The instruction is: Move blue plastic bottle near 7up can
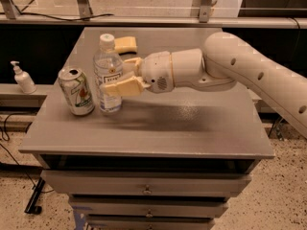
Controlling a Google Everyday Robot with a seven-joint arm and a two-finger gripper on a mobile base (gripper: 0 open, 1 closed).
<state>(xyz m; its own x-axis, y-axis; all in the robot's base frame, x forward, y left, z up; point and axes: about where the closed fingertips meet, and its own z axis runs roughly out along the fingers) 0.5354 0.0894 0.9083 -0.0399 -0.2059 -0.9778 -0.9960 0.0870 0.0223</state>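
The blue plastic bottle (106, 61) is clear with a white cap and stands upright at the left of the grey table (192, 128). My gripper (116, 75) is shut on the bottle at its label, one tan finger in front and one behind. The 7up can (76, 91) stands upright just left of the bottle, a narrow gap apart. The bottle's base is at the tabletop; I cannot tell whether it touches.
A yellow sponge (125, 44) lies at the back of the table behind the bottle. A white pump dispenser (23, 78) stands on a lower ledge to the left. My arm stretches in from the right. Drawers (148, 190) are below the front edge.
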